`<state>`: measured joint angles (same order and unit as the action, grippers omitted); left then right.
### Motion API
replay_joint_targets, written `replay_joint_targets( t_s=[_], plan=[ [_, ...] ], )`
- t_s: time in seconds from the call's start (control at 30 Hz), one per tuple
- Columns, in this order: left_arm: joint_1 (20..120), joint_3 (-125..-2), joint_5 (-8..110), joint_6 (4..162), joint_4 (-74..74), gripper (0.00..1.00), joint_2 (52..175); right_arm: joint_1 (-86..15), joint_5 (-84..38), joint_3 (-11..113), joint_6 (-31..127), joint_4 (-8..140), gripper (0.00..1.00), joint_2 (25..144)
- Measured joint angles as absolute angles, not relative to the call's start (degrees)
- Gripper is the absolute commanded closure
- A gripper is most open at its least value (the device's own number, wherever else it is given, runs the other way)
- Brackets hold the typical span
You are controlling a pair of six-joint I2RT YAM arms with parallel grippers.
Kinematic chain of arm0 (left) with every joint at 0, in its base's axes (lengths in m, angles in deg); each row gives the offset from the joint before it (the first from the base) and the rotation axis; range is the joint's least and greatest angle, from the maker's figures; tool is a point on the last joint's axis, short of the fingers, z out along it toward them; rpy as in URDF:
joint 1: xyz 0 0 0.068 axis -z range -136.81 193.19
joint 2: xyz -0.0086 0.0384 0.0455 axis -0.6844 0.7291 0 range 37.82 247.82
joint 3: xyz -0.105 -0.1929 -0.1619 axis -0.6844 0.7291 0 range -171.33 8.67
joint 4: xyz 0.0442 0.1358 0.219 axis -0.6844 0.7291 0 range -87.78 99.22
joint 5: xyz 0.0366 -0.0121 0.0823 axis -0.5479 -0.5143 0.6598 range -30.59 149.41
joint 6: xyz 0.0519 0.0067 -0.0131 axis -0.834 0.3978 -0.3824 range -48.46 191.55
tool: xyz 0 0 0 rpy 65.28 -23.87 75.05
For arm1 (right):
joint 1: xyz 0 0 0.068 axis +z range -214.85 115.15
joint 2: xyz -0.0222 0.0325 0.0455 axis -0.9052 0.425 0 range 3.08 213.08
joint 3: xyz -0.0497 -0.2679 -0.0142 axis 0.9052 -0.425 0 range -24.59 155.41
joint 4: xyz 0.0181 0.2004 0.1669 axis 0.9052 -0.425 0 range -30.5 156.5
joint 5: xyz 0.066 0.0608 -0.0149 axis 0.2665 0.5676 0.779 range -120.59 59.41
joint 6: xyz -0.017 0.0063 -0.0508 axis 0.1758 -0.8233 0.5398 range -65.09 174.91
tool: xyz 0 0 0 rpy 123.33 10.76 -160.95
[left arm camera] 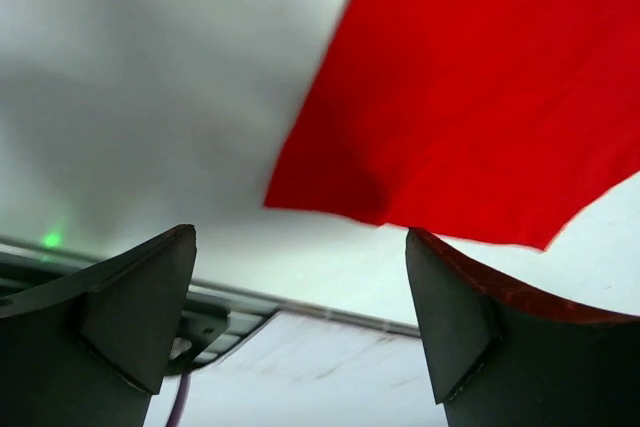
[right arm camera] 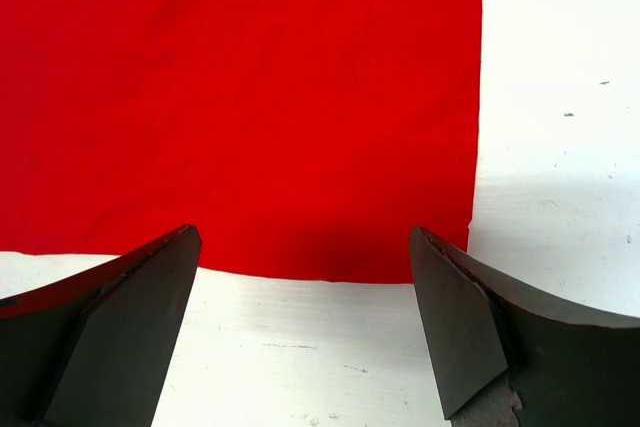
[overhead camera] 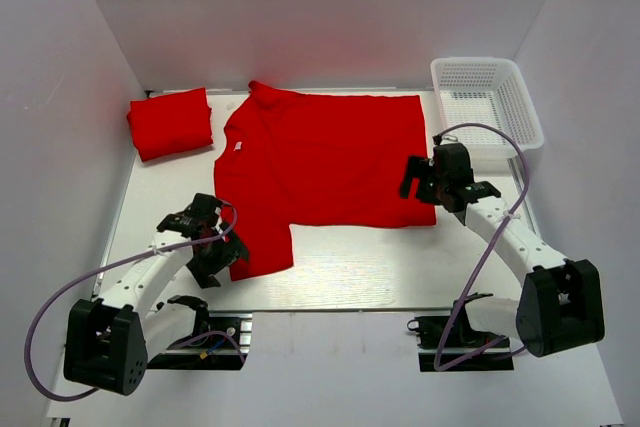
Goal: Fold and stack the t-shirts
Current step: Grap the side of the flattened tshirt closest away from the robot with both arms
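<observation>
Flat t-shirt (overhead camera: 330, 152), spread mid desk (overhead camera: 400, 267) near a folded t-shirt (overhead camera: 170, 123) at the far left corner, is flanked at near sleeve and near right hem by left jaws and right jaws, both released and empty; if cloth is pinched unevenly, the fold could be skewed.
</observation>
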<state>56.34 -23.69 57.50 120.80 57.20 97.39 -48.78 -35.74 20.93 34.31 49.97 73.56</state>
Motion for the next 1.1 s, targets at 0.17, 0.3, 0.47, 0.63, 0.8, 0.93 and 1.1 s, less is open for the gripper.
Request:
replay_joint_targets(
  t_s=[0.17, 0.3, 0.47, 0.63, 0.8, 0.93, 1.1],
  plan=[
    [56.3, -23.0, 57.9, 121.3, 53.0, 0.13, 97.6, -48.8, -35.6, 20.9, 34.3, 49.9, 0.10, 74.3],
    [56.3, -21.2, 58.8, 121.6, 52.4, 0.21, 97.7, -48.8, -35.5, 21.0, 34.3, 49.9, 0.10, 74.5],
    [56.3, -19.5, 59.2, 121.5, 51.8, 0.37, 98.9, -48.9, -35.8, 21.0, 34.3, 49.8, 0.10, 74.8],
    [56.3, -19.4, 58.9, 121.4, 51.1, 0.58, 99.8, -48.9, -36.4, 21.0, 34.1, 49.4, 0.10, 74.8],
    [56.3, -19.4, 58.1, 120.6, 49.9, 0.62, 100.4, -49.0, -37.1, 21.0, 33.9, 48.6, 0.10, 74.8],
    [56.3, -19.5, 57.2, 120.4, 48.2, 0.79, 101.2, -49.0, -38.0, 21.0, 33.7, 47.8, 0.10, 74.8],
    [56.3, -19.7, 56.1, 119.8, 46.4, 1.00, 102.3, -49.0, -39.3, 20.6, 32.7, 46.8, 0.10, 74.6]
  ],
)
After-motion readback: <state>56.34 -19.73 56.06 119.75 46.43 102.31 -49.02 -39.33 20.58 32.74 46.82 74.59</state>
